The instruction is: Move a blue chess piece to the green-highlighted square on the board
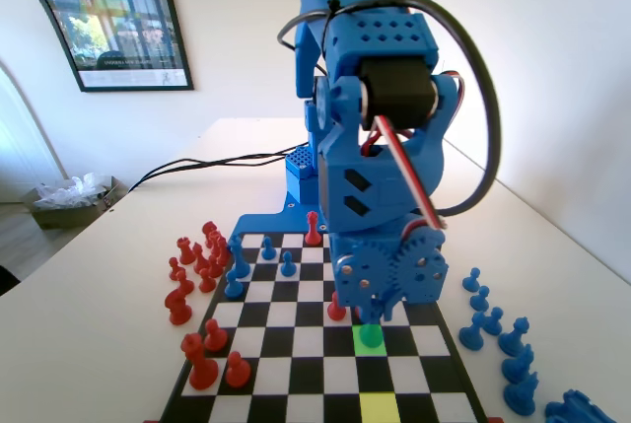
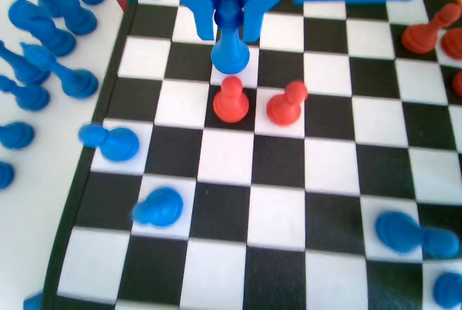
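In the fixed view, small red plastic chess pieces (image 1: pixel 197 265) stand in a cluster off the left rim of the flat black-and-white checkered board with a black rim (image 1: pixel 258 218), on the white tabletop (image 1: pixel 89 324). Toward the middle of the board, the blue two-finger gripper (image 1: pixel 373 317) hangs low over the bright green-highlighted square (image 1: pixel 371 337), two rows in from the near edge. A paler yellow-green square (image 1: pixel 380 406) lies in the nearest row. Blue round-headed pawns (image 1: pixel 493 319) line the tabletop off the right rim.

In the wrist view, the gripper (image 2: pixel 229 6) is clenched on the small blue plastic chess piece with a jagged crown-like top (image 2: pixel 229 35), whose base rests on the board. Two red pawns (image 2: pixel 231 100) stand just beside it.
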Tool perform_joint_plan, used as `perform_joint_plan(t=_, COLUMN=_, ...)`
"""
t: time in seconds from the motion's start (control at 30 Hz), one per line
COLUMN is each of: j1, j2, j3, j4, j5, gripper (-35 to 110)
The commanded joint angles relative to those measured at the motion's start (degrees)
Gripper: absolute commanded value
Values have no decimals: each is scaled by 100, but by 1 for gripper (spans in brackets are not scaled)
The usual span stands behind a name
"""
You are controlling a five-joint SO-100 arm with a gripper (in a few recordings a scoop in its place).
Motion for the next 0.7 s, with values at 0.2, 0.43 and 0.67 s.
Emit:
perform_joint_plan(t=0.2, j1=-44, j2=536, j3=-18, j4=-70, j5=-35, gripper=2)
perform_joint_plan(t=0.43, j1=-18, j2=483, j3=-62, j4=-176, j5=105, gripper=8)
perform_joint_plan(t=0.67, j1=-26, j2=457, j3=-114, j4=-176, j5=158, gripper=11)
